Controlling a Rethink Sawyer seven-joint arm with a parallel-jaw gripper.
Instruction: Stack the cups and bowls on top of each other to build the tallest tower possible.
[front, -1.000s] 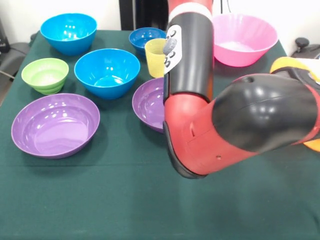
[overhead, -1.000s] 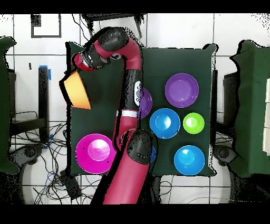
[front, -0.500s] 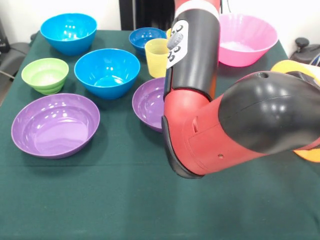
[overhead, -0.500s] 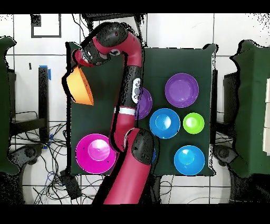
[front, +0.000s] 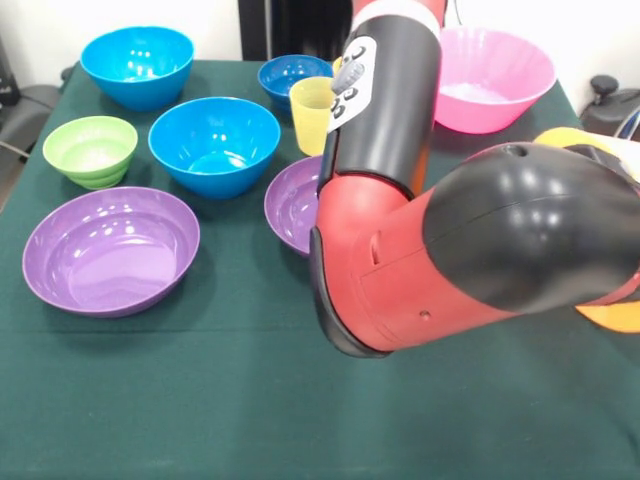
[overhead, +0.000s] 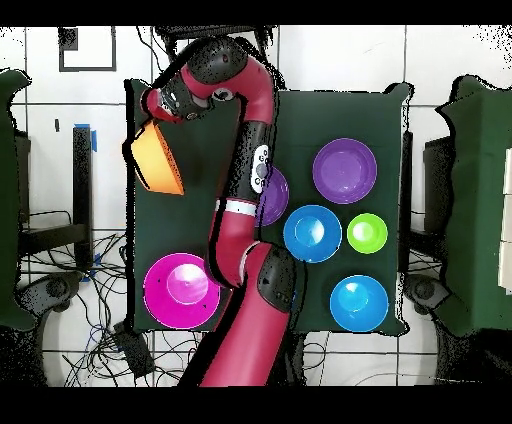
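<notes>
Since a second ago our arm (front: 440, 250) has swung the yellow-orange bowl (overhead: 158, 160) further over the table (front: 200, 400), tilted on edge. Our gripper (overhead: 160, 108) sits at its rim, jaws closed on it. Next we judge it needs setting down upside down as base; purple bowls (front: 110, 250), blue bowls (front: 214, 145), yellow cup (front: 312, 113) and pink bowl (front: 490, 75) wait beyond.

arm (front: 400, 270): glossy red shell with rounded black sections; thick, tube-shaped links.
elbow cap (front: 530, 235): large, smooth, black dome set into the red housing.
upper link (front: 390, 110): black sleeve with a red band and a thin white ring at its top.
control panel (front: 350, 75): white patch carrying dark round buttons and a grey knob.
screws (front: 425, 314): small dark recessed holes in the red housing.
wrist end (overhead: 175, 100): black with red, as seen from overhead.
</notes>
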